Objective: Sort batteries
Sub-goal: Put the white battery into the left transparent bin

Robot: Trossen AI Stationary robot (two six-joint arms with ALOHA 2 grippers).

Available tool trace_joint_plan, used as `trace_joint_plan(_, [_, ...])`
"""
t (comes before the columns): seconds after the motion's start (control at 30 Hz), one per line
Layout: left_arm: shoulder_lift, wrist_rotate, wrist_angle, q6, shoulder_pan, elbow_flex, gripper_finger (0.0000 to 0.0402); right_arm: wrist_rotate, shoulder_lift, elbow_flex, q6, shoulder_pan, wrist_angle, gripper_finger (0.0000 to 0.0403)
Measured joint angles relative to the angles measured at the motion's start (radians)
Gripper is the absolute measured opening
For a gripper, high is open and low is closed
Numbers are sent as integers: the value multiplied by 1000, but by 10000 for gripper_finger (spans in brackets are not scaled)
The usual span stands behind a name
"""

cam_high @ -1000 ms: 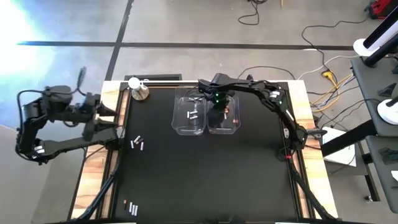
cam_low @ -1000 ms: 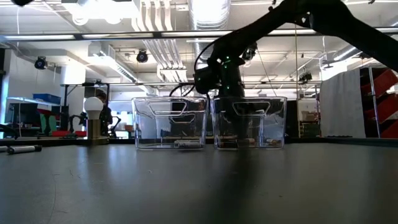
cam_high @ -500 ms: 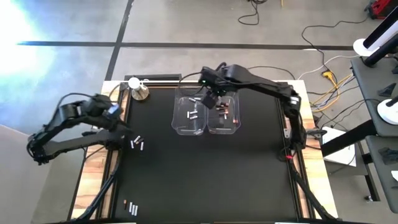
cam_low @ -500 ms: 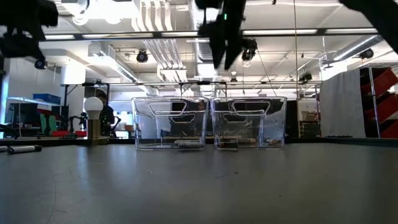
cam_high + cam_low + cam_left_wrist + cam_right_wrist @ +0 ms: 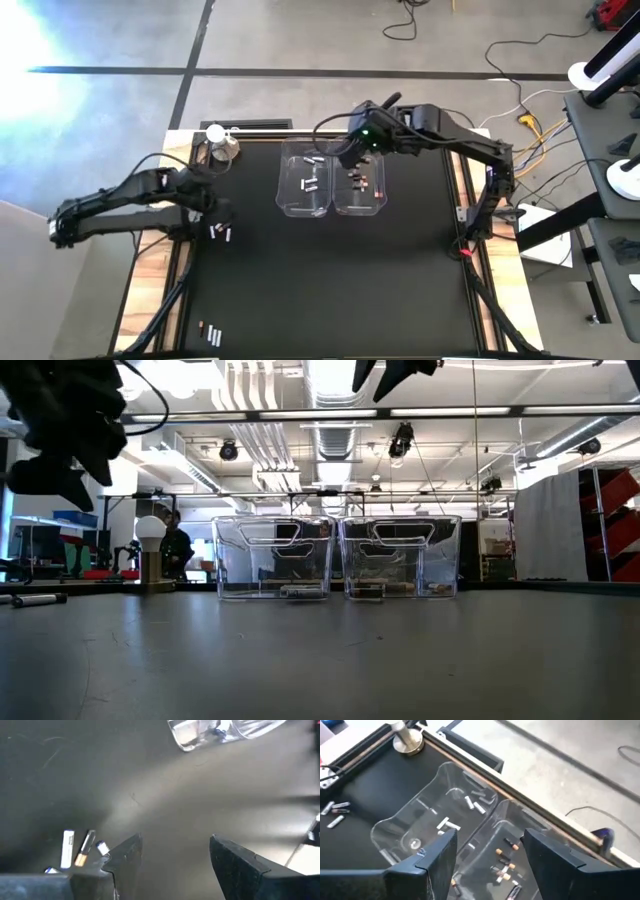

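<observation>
Left gripper (image 5: 172, 865) spread, empty, over loose batteries (image 5: 221, 231); next: drop, pinch one. Right gripper (image 5: 487, 857) spread, empty, above bins (image 5: 332, 182).

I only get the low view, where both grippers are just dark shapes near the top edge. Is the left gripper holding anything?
Observer: No. The left gripper is open and empty, above the black mat.
Operator: Any batteries near it?
Observer: Yes, a loose cluster of small cylindrical batteries lies on the mat close beside its fingers.
Operator: And the right gripper?
Observer: The right gripper is open and empty too, up over the two clear plastic bins.
</observation>
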Motion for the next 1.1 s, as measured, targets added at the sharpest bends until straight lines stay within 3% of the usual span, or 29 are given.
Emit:
trace_joint_plan(0.27, [201,-145,0,-215,-191,23,209,36,-16,0,-99,-10,-13,226])
trace_joint_plan(0.6, [400,-171,14,-578,-403,-37,210,37,-22,-1,-254,0,-81,254])
trace_joint_plan(0.87, [549,-173,69,-685,-404,-84,204,36,-27,-1,-374,0,-80,271])
trace_joint_plan(1.1, [589,-144,243,-726,-364,-179,164,35,-47,-1,-380,1,-88,277])
